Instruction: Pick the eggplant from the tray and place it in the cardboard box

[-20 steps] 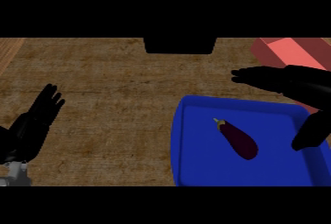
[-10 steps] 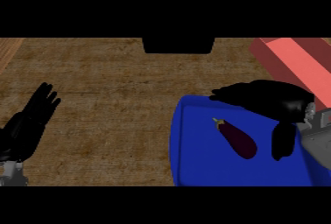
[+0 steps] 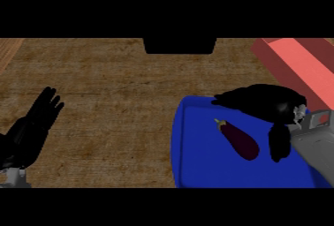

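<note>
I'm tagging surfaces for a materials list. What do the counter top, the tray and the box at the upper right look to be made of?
The counter looks like matte brown wood or a woven mat; fine streaks cross it, so either fits. The tray looks like smooth blue plastic: even colour, rounded corner. The box looks like matte cardboard, though salmon red: flat, dull faces.

The right hand [image 3: 264, 102] covers the tray's [image 3: 195, 154] far right corner and part of its right side; the tray's near edge is cut off below. The box [image 3: 297, 66] runs off the right edge; the left hand's [image 3: 29, 128] wrist leaves at the lower left.
</note>
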You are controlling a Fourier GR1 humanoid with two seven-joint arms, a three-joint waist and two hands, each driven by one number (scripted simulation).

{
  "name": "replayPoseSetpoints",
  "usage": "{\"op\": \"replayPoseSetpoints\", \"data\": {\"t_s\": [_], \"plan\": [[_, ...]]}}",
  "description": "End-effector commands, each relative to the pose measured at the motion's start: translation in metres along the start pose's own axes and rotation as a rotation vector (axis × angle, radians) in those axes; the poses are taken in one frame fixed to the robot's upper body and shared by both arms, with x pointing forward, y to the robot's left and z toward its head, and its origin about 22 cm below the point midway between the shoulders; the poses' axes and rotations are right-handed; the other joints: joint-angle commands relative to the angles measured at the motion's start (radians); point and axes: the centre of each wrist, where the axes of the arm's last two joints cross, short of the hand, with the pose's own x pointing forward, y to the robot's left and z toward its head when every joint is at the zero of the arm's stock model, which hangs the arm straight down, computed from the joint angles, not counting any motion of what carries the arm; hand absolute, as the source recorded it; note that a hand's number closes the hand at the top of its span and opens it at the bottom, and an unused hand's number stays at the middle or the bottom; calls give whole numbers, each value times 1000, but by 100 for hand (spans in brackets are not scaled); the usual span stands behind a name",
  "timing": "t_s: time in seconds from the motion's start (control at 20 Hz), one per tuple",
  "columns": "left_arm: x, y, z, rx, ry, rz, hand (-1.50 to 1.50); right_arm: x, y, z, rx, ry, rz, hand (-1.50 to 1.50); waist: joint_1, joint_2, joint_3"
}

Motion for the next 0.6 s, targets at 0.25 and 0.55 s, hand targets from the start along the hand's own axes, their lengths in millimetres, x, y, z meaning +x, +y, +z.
{"op": "replayPoseSetpoints", "data": {"t_s": [0.25,0.55], "plan": [[6,5,-10,8,-7,13,0,-4,21,-8,7,-5,-9,-150,-4,1,0],[-5,-9,-15,9,-3,-3,0,-1,24,-19,-14,-50,9,-150,-4,1,0]]}}
